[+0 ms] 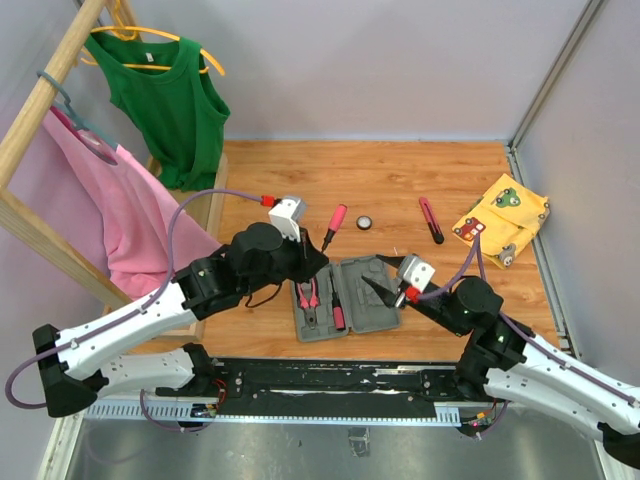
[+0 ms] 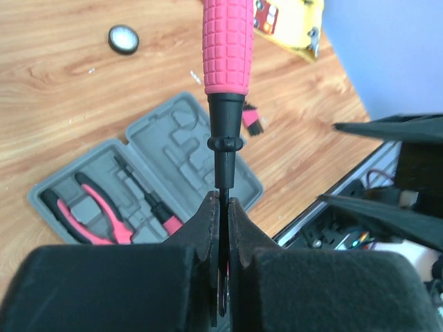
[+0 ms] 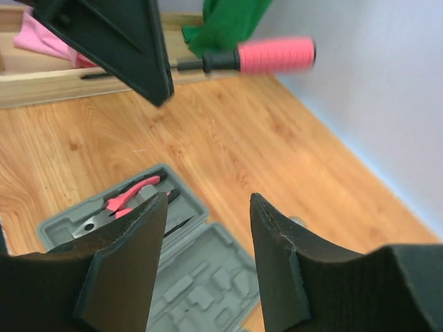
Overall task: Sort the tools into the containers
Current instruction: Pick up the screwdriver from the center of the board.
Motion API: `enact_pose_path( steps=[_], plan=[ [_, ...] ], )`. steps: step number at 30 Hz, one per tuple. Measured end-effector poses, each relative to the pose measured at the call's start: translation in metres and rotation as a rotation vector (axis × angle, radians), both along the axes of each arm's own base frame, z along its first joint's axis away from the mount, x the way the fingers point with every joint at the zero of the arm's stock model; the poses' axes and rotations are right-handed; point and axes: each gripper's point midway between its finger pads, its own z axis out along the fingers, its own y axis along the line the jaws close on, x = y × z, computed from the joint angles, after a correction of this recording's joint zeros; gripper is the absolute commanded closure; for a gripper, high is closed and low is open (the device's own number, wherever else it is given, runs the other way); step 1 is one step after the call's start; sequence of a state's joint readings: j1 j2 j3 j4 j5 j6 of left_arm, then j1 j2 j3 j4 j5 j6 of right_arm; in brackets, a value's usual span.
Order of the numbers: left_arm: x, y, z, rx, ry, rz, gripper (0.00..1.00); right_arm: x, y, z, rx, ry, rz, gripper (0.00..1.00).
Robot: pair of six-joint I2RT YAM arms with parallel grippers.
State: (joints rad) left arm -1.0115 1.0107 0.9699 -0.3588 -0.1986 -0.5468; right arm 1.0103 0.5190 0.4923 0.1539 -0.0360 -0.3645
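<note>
My left gripper (image 1: 316,256) (image 2: 225,202) is shut on the black shaft of a pink-handled screwdriver (image 1: 335,224) (image 2: 227,45) (image 3: 274,55), held in the air over the open grey case (image 1: 372,300) (image 2: 173,142) (image 3: 201,290). In the case's left half lie pink-and-black pliers (image 1: 307,296) (image 2: 93,207) (image 3: 126,199) and a slim screwdriver (image 1: 338,312) (image 2: 151,202). My right gripper (image 1: 384,279) (image 3: 208,202) hovers open over the case's right half, holding nothing. On the wood beyond lie a round black-white disc (image 1: 365,222) (image 2: 123,39) and a pink-black cutter (image 1: 431,220).
A yellow patterned cloth (image 1: 500,220) (image 2: 294,28) lies at the back right. A wooden rack (image 1: 45,90) with a green top (image 1: 170,100) and a pink garment (image 1: 120,210) stands at the left. Grey walls close off the back and right sides.
</note>
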Motion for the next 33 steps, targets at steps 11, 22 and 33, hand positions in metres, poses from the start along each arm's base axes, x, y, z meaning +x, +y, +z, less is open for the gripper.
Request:
enact_pose_path(
  steps=[11,22,33],
  plan=[
    [0.013,-0.006,0.070,-0.168,0.025,0.117,0.99,0.020,-0.011,-0.035,0.256,0.622,-0.331,0.38],
    [0.013,-0.019,0.079,-0.209,0.110,0.128,0.99,0.020,0.007,-0.046,0.522,0.933,-0.384,0.36],
    [0.016,-0.028,0.081,-0.252,0.169,0.100,0.99,0.017,0.034,-0.033,0.657,1.083,-0.307,0.35]
  ],
)
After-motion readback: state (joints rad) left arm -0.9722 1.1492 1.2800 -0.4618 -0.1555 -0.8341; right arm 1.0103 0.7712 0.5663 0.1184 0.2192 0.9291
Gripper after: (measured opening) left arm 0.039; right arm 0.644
